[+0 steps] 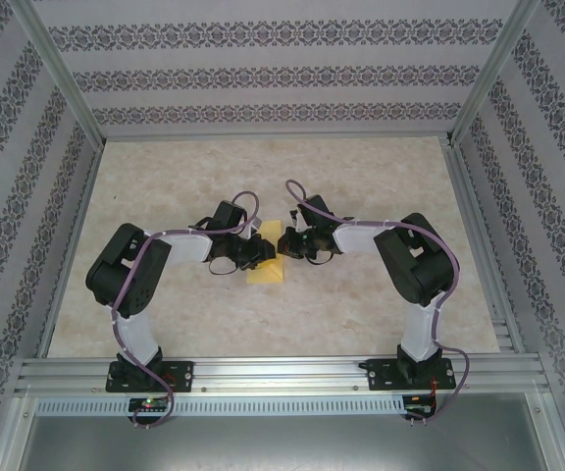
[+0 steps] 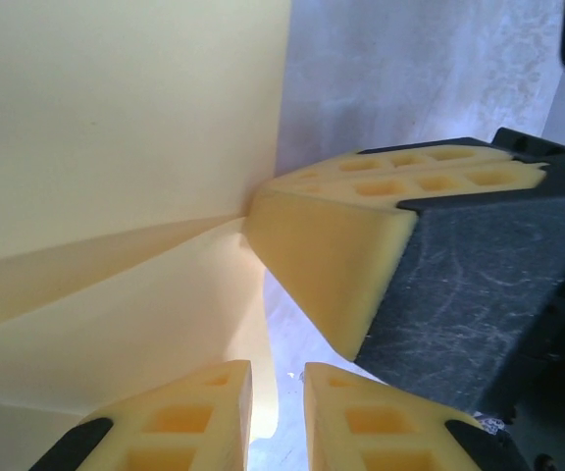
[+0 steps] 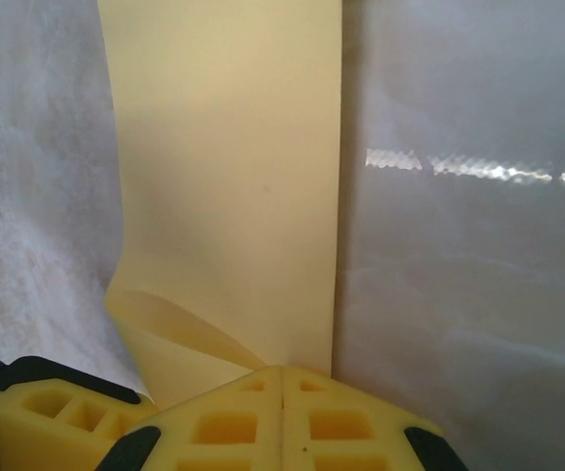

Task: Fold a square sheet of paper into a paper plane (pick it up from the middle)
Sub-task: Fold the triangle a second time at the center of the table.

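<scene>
The square sheet of paper [image 1: 266, 269] is yellow and lies folded on the marbled table between both arms. In the right wrist view the paper [image 3: 224, 147] runs away as a long strip with one flap lifted near the fingers. My right gripper [image 3: 282, 371] is shut on the lifted fold of the paper [image 2: 116, 118]; its fingers [image 2: 332, 255] enter the left wrist view from the right. My left gripper [image 2: 278, 378] stands slightly open right beside it, with a loose paper edge hanging in the gap against the left finger. The paper plane is not finished yet.
Both grippers [image 1: 263, 251] [image 1: 292, 240] nearly touch at the table's middle. An aluminium rail [image 1: 282, 373] runs along the near edge, and patterned walls [image 1: 263, 78] enclose the table at the back and sides.
</scene>
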